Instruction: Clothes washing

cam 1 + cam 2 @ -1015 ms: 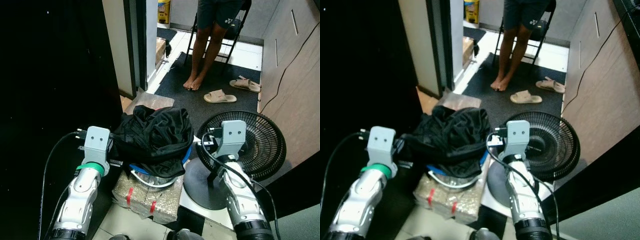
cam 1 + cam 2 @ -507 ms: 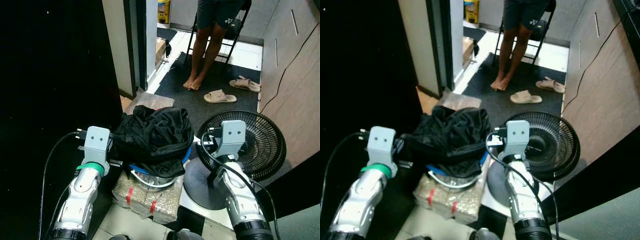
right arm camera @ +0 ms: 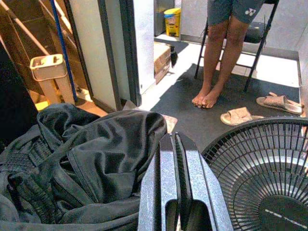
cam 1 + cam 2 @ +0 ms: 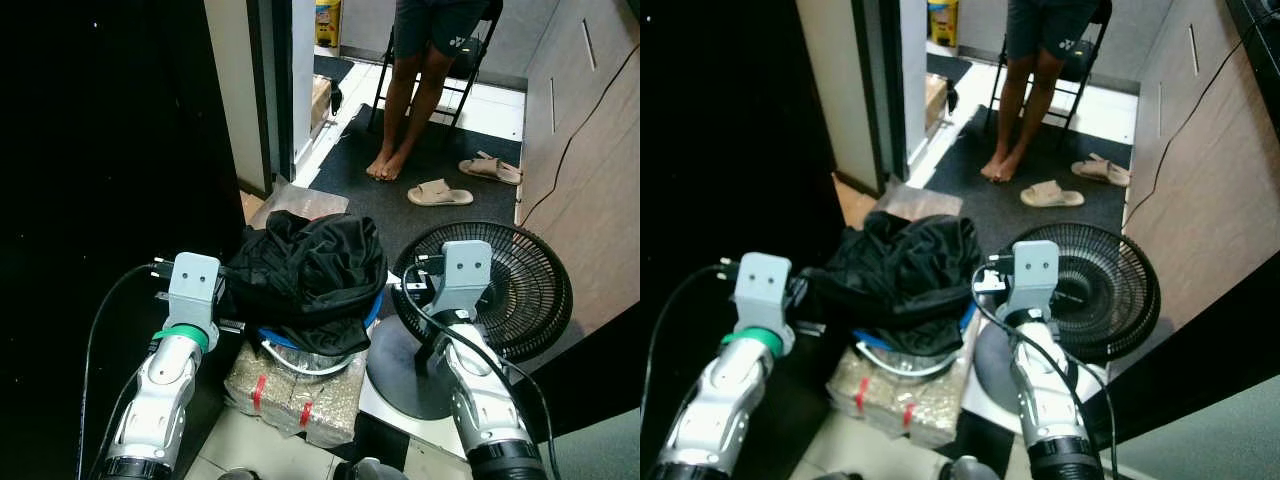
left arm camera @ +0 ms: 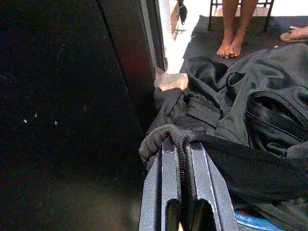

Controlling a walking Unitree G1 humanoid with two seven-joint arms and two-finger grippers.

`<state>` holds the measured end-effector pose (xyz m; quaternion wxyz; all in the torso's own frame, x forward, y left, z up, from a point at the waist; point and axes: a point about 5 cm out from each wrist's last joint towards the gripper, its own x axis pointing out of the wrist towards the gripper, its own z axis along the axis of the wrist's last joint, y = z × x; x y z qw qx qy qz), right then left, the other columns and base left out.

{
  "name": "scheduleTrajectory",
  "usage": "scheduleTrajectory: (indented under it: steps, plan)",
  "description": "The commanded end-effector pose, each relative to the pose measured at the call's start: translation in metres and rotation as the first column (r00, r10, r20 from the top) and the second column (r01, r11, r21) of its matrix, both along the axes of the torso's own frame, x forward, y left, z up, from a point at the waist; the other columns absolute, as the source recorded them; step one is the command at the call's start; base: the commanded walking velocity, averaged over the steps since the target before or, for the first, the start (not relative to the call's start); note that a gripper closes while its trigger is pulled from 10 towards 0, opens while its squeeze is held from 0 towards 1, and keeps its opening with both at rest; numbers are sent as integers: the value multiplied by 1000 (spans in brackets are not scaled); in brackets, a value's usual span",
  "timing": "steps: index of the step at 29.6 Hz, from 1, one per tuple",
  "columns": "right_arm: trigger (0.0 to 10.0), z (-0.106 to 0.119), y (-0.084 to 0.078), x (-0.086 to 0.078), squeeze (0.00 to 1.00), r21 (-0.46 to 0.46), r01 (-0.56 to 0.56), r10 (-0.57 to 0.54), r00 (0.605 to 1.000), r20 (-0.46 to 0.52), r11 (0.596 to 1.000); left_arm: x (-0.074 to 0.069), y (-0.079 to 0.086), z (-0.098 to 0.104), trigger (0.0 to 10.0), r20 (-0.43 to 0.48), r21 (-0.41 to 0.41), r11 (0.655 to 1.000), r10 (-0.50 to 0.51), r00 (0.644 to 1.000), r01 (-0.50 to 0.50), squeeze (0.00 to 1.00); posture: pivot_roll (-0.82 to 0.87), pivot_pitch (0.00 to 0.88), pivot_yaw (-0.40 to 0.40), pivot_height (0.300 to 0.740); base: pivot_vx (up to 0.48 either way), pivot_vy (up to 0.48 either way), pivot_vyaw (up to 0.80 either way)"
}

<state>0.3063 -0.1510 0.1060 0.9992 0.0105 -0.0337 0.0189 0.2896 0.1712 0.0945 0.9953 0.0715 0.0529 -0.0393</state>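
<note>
A heap of black clothes (image 4: 310, 275) fills a blue-rimmed basin (image 4: 372, 312). In the left wrist view my left gripper (image 5: 182, 142) is shut on a ribbed black cuff (image 5: 161, 137) at the near left edge of the heap, and the cloth bulges over its fingertips. My right gripper (image 3: 175, 139) is shut with nothing in it. It hovers at the right side of the heap, between the clothes (image 3: 91, 159) and a floor fan (image 3: 260, 173).
The basin rests on a plastic-wrapped box (image 4: 295, 395). A black floor fan (image 4: 520, 290) lies tilted at the right. A barefoot person (image 4: 405, 110) stands ahead by a chair, near loose slippers (image 4: 438, 192). A dark panel and a door frame (image 4: 240, 100) close off the left.
</note>
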Motion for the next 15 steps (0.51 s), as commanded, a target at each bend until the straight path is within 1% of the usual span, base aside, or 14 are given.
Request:
scheduleTrajectory:
  steps: [1, 8, 11, 15]
  plan:
    - [10000, -1, -1, -2, 0, 0, 9, -9, 1000, 0, 1000, -2, 0, -4, 10000, -18, 9, 1000, 3, 1000, -2, 0, -46, 0, 39, 740, 0, 0, 0]
    - [10000, -1, -1, -2, 0, 0, 9, -9, 1000, 0, 1000, -2, 0, -4, 10000, -18, 9, 1000, 3, 1000, -2, 0, -46, 0, 39, 740, 0, 0, 0]
    - [10000, -1, 2, -3, 0, -9, -9, 9, 1000, 0, 1000, -4, -2, -4, 10000, -13, 30, 999, -18, 1000, 18, 0, -42, 0, 40, 740, 0, 0, 0]
    - [10000, -1, 3, -2, 0, -10, -14, 14, 1000, 0, 1000, -4, -3, -4, 10000, -10, 35, 999, -23, 1000, 24, 0, -42, 0, 39, 740, 0, 0, 0]
